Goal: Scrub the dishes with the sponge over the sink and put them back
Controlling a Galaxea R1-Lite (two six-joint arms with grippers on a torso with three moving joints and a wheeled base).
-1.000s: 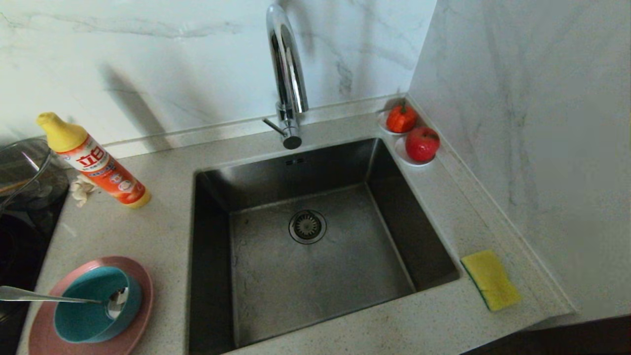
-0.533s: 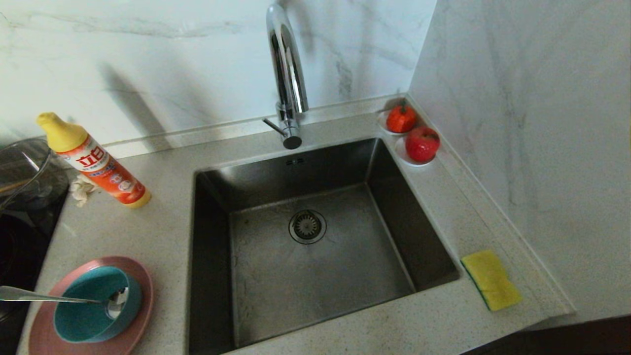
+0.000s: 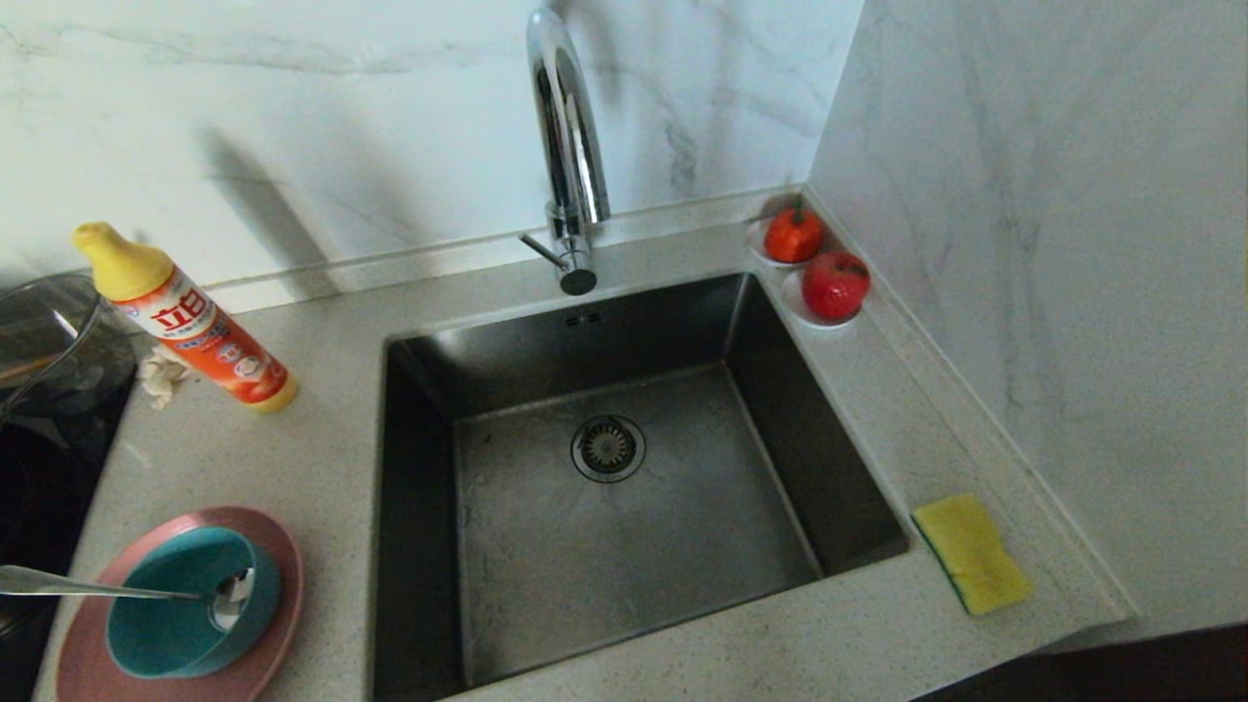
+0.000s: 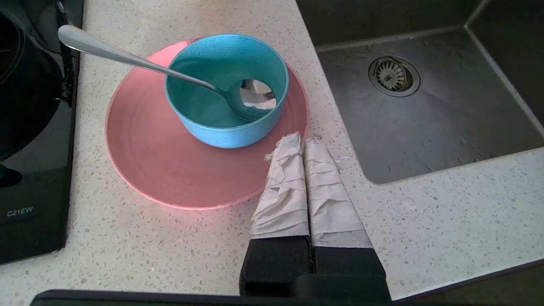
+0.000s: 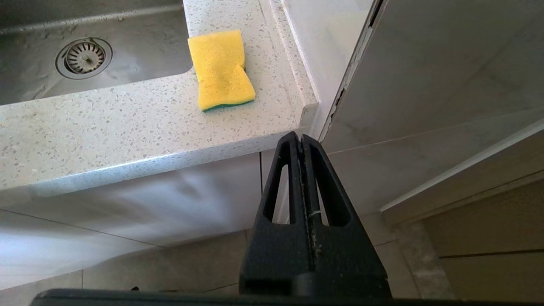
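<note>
A pink plate [image 3: 263, 643] lies on the counter left of the sink [image 3: 546, 546], with a teal bowl [image 3: 156, 634] on it and a silver spoon [image 3: 58, 583] resting in the bowl. The yellow sponge [image 3: 970, 551] lies on the counter right of the sink. My left gripper [image 4: 302, 140] is shut and empty, its tape-wrapped fingers [image 4: 323, 187] hovering by the plate [image 4: 170, 170] rim near the bowl [image 4: 225, 123] and spoon [image 4: 127, 59]. My right gripper [image 5: 301, 137] is shut and empty, above the counter's front edge, short of the sponge [image 5: 221, 70]. Neither arm shows in the head view.
A chrome gooseneck tap [image 3: 565, 146] rises behind the sink. An orange detergent bottle [image 3: 185, 317] and a beige rag [image 3: 161, 375] lie at the left. A glass pot [image 3: 49, 341] sits on a black hob [image 4: 29, 178]. Two saucers with red fruit [image 3: 834, 283] fill the back right corner by the wall.
</note>
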